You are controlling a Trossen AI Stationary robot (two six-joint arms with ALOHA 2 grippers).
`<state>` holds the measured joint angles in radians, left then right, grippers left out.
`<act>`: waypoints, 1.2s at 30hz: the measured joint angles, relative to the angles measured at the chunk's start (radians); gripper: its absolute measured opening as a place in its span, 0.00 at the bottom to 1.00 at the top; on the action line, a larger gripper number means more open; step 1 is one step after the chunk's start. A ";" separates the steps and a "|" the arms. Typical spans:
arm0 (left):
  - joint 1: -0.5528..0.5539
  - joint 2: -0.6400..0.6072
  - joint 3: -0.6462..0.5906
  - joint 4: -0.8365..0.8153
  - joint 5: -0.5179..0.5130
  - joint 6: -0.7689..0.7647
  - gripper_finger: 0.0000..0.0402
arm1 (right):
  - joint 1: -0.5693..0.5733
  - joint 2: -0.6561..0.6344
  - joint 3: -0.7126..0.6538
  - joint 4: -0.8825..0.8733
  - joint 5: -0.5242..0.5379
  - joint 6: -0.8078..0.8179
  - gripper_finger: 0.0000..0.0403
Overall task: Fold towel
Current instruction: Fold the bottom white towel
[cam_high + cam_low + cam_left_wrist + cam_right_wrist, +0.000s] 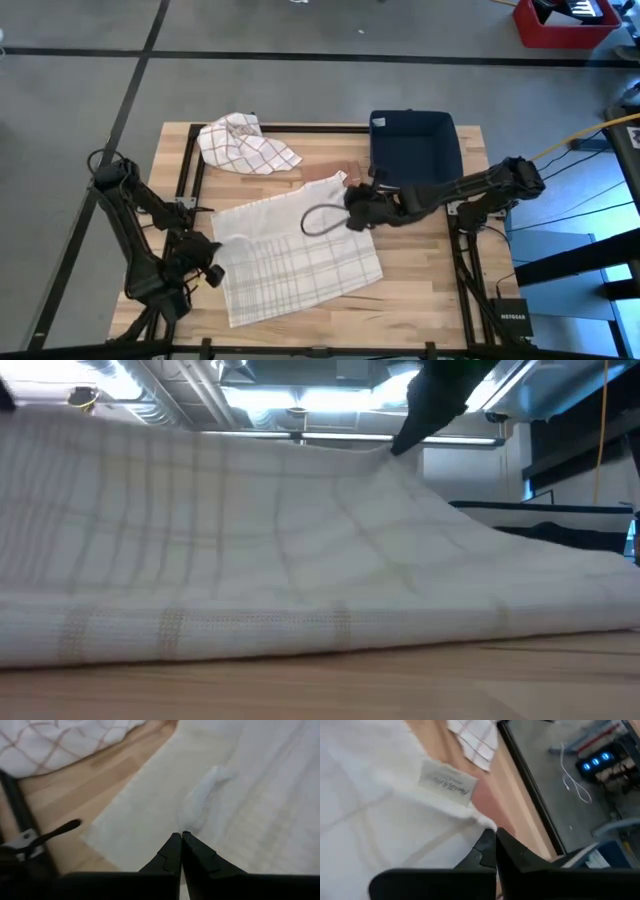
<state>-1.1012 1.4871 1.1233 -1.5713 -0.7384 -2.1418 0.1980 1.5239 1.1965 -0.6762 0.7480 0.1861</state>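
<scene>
A white towel [295, 265] with faint plaid lines lies spread over the middle of the wooden table. Its far right corner is raised into a peak [390, 450]; the cloth is also held up at the left. My right gripper [350, 215] is shut on that raised corner, close to the sewn label [445, 782]. My left gripper [207, 262] is shut at the towel's left edge, where a ridge of cloth [202, 802] runs up to its fingertips. The towel's left far corner [87, 837] lies flat on the wood. My left gripper [181, 837] pinches a small pucker of the towel near its left edge [192, 822] between its shut fingertips. It slants down from the table's left near side. The cloth around the pucker is held above the table. My right gripper [495, 837] pinches the towel's hem at the far right corner [482, 822], just past the label, between its two fingers. It slants down from the table's right side. The corner is lifted clear, and the cloth slopes down from it to the table.
A second, crumpled towel with red checks [245, 145] lies at the table's far left. A dark blue bin [412, 150] stands at the far right. A brown flat piece [325, 172] lies between them, just beyond the towel.
</scene>
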 joint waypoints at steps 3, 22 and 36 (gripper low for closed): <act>0.000 -0.004 -0.044 -0.001 0.022 0.002 0.00 | -0.056 0.014 0.000 0.032 -0.026 -0.030 0.00; 0.038 -0.002 -0.272 0.001 0.143 0.142 0.00 | -0.312 0.177 0.000 0.205 -0.180 -0.120 0.00; 0.069 -0.002 -0.357 0.002 0.148 0.254 0.00 | -0.325 0.261 0.001 0.206 -0.217 -0.141 0.00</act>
<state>-1.0321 1.4853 0.7661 -1.5690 -0.5900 -1.8879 -0.1268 1.7852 1.1976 -0.4706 0.5311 0.0454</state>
